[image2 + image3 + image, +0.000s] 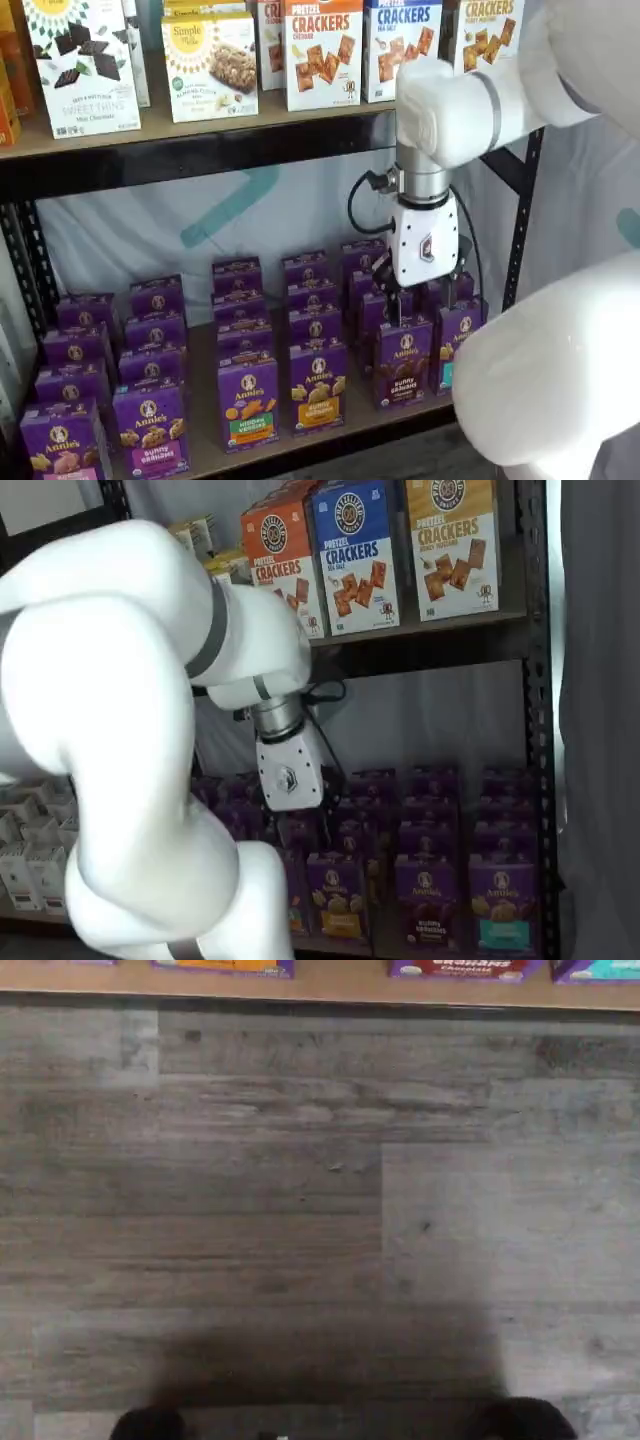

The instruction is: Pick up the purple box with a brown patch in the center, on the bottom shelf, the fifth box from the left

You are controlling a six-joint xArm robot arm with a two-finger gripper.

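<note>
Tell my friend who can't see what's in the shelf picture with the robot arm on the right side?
A white robot arm's gripper hangs just above a purple box with a brown patch, at the front of the bottom shelf. Rows of purple Annie's boxes fill that shelf. Cracker boxes stand on the shelf above.

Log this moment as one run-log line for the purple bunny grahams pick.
phase: approach | gripper: above purple box, fingers unclear | purple box: upright, front row, bottom shelf | grasp: not yet
</note>
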